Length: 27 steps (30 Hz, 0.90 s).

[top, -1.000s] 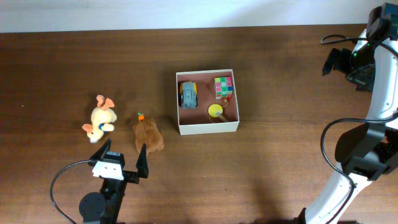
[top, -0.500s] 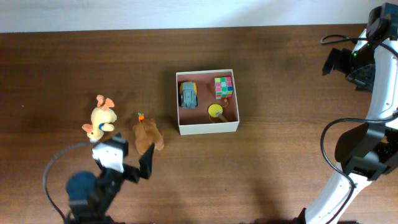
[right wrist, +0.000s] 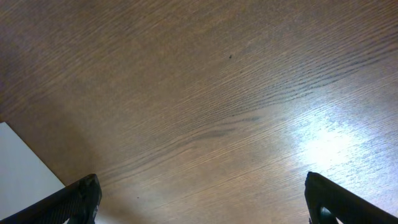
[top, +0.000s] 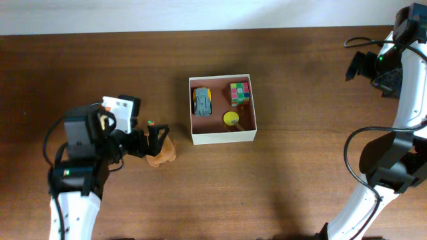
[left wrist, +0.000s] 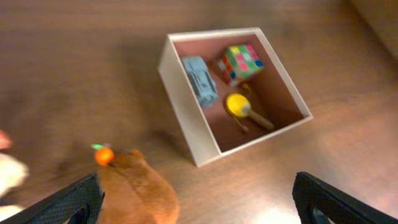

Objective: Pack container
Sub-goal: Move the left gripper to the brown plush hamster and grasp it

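Observation:
The container point(top: 223, 137) is a square white box with a pinkish-brown inside, at the table's middle. It holds a grey toy car point(top: 202, 101), a multicoloured cube point(top: 239, 93) and a yellow rattle point(top: 231, 119). A brown plush toy point(top: 163, 153) with an orange carrot lies left of it. My left gripper point(top: 157, 139) is open high above this plush. In the left wrist view the plush point(left wrist: 134, 193) lies by the left finger of the open left gripper point(left wrist: 205, 205), with the container point(left wrist: 186, 118) beyond. My right gripper point(right wrist: 214, 202) is open and empty over bare wood.
The right arm point(top: 400, 80) stands along the table's right edge, far from the toys. The left arm point(top: 83, 160) covers the yellow plush's spot; a pale bit shows at the left wrist view's edge point(left wrist: 7, 174). A white surface point(right wrist: 18, 168) shows left in the right wrist view.
My left arm has swung up from the front edge and out over the two plush toys, open gripper now at the brown plush. The right arm has not moved.

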Motion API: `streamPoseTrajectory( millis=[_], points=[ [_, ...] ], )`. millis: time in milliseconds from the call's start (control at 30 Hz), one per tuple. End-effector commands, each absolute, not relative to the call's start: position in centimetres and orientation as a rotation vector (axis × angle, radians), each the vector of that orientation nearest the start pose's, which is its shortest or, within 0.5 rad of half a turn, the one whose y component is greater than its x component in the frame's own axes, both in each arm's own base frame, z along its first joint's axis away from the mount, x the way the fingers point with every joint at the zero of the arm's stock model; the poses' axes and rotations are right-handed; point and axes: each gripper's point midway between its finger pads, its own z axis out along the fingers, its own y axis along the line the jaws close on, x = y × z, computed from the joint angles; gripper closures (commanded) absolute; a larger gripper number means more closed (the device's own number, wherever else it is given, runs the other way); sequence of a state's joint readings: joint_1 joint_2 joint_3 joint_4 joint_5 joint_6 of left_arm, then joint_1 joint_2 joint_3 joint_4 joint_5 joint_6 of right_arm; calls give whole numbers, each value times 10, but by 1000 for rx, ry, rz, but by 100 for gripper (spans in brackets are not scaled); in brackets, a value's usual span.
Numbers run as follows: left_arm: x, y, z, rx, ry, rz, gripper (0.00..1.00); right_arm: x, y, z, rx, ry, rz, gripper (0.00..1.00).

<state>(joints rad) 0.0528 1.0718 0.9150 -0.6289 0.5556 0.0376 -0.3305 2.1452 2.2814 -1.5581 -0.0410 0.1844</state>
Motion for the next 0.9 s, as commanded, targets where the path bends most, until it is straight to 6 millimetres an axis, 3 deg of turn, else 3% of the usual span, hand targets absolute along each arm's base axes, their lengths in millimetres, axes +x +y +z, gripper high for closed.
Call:
streamPoseTrajectory(
  millis=[0, 100, 467, 633, 867],
  points=[
    [307, -88, 208, 295, 2278, -726, 1, 413, -136, 181, 769, 2900, 23, 1],
    [309, -85, 191, 238, 2357, -740, 1, 413, -136, 181, 769, 2900, 23, 1],
    [313, -50, 139, -37, 2645, -533, 1, 413, -136, 181, 769, 2900, 23, 1],
    [318, -50, 116, -46, 2713, -501, 1, 413, -136, 181, 768, 2900, 23, 1],
    [329, -54, 77, -26, 2807, -300, 1, 413, -136, 181, 768, 2900, 23, 1]
  ],
)
